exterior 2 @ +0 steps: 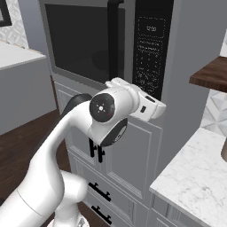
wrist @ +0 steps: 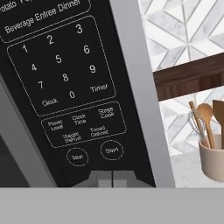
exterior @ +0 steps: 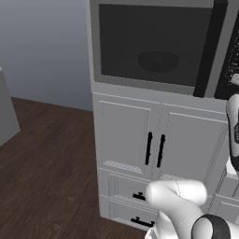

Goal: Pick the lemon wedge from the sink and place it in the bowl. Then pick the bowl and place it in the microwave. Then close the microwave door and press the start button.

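Presently catalogued: microwave (exterior: 154,88), grey, built in above white cabinet doors (exterior: 126,140), occupying the upper centre of the left base view. Microwave door (exterior 2: 82,42) closed flush, dark window facing out, black vertical handle (exterior 2: 114,40) at its right edge. Bowl (exterior: 158,61), black, dimly visible through the window, sitting inside the oven at upper centre. Control panel (wrist: 65,83), black with white markings, fills the upper left of the hand view; number keys above, round Stop button (wrist: 77,157) and Start button (wrist: 111,150) at lower centre. Tool (wrist: 112,180): fingertips pressed together, closed on nothing, at the bottom centre of the hand view, just below the Start button; contact cannot be confirmed. Utensil crock (wrist: 213,157), beige, holding wooden spoons and a whisk, lower right, on the marble bench (exterior 2: 195,177).
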